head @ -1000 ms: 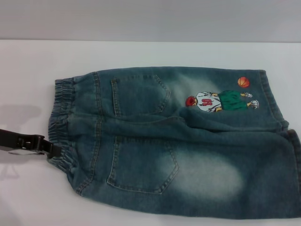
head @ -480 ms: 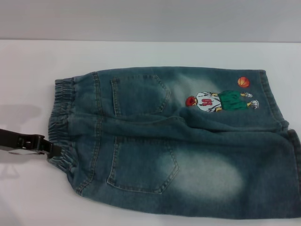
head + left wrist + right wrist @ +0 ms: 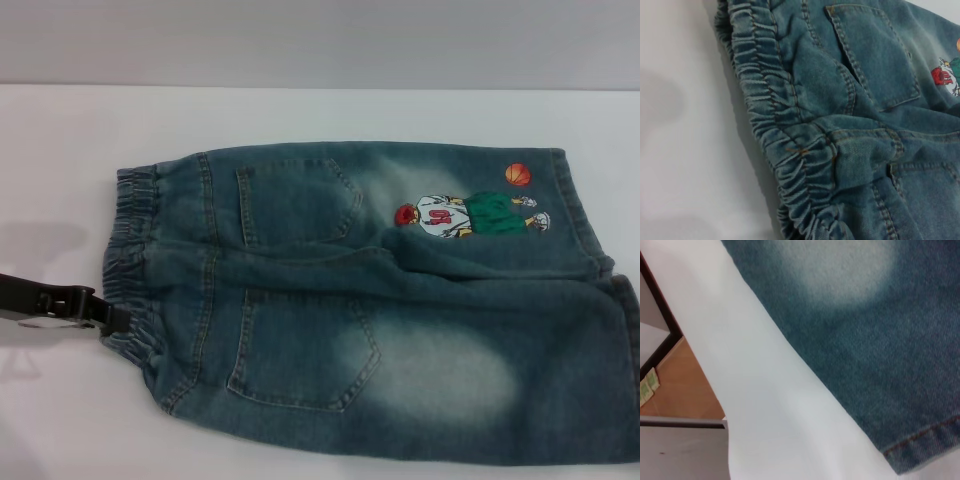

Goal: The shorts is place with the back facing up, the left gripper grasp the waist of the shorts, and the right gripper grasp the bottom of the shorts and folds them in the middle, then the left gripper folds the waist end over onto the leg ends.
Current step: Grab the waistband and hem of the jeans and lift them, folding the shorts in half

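- Work surface: a white table (image 3: 300, 110) fills the head view, with a pale wall band behind it. In the right wrist view, the table edge, a dark frame and a brown floor show beyond it.
- The shorts (image 3: 400, 330): blue faded denim, laid flat and unfolded with the back patch pockets up, as the task specifies. The garment lies crosswise in front of the robot, which places one end toward each arm.
- The bottom of the shorts (image 3: 590, 250): the flat stitched hems lie toward the robot's right. The nearer leg runs to the edge of the head view; its hem corner (image 3: 920, 445) appears in the right wrist view, flat on the table.
- The waist of the shorts (image 3: 135, 260): the gathered elastic band lies toward the robot's left and fills the left wrist view (image 3: 785, 150) at close range.
- Cartoon print (image 3: 470, 215) and orange ball (image 3: 518, 174): on the far leg, near its hem.
- The left gripper (image 3: 105, 318): reaches in low from the left, tip at the nearer part of the waistband, positioned for the waist grasp. Whether the jaws are closed on the band cannot be told.
- The right gripper: not visible in any view. Its wrist camera looks down on the nearer leg hem, which suggests a position above that corner.
- Judged stage: grasping; no fold has been made.
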### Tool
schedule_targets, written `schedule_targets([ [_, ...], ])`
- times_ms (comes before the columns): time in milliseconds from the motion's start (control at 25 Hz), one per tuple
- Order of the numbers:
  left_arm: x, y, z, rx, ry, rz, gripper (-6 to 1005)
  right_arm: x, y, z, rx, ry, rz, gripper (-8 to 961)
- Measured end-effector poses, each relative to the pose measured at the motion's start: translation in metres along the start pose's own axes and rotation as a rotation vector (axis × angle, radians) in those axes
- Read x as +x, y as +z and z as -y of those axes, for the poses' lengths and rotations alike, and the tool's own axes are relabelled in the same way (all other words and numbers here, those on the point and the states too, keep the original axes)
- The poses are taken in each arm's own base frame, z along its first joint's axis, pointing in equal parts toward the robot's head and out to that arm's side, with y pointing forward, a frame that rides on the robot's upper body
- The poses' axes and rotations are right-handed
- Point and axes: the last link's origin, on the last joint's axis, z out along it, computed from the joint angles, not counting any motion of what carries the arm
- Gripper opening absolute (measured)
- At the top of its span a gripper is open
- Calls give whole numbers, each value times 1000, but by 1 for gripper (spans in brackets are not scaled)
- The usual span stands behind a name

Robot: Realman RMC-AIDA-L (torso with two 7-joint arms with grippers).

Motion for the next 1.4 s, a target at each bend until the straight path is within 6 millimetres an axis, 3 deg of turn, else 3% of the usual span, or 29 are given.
schedule_targets([
  [1400, -1, 3, 0, -3, 0, -1, 30, -19, 7, 1, 12, -35, 14, 480],
])
